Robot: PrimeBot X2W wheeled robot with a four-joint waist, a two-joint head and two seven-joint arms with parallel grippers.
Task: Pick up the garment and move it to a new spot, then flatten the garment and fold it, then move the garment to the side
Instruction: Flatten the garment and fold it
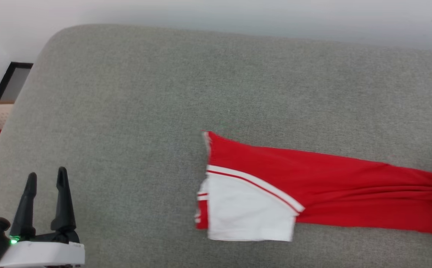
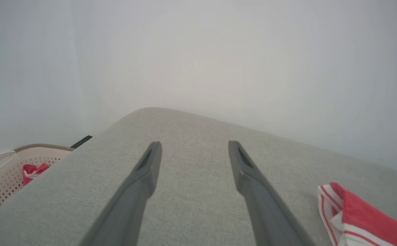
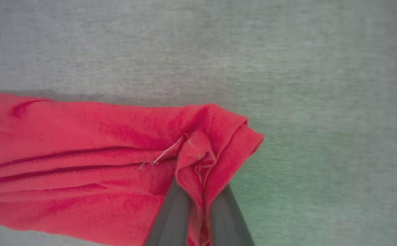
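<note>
On grey woven cushion (image 1: 126, 93), right gripper (image 3: 198, 201) pinches bunched red garment (image 1: 331, 186); left gripper (image 1: 47, 172) spread wide.

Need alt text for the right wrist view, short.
The right gripper is shut on a bunched end of the red garment, which stretches to the view's left across a grey fabric surface.

Head looks down; wrist cameras skim the same cushion (image 1: 126, 93).

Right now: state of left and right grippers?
Left gripper: open, holding nothing.
Right gripper: shut on the garment, red fabric pinched between its fingers.
</note>
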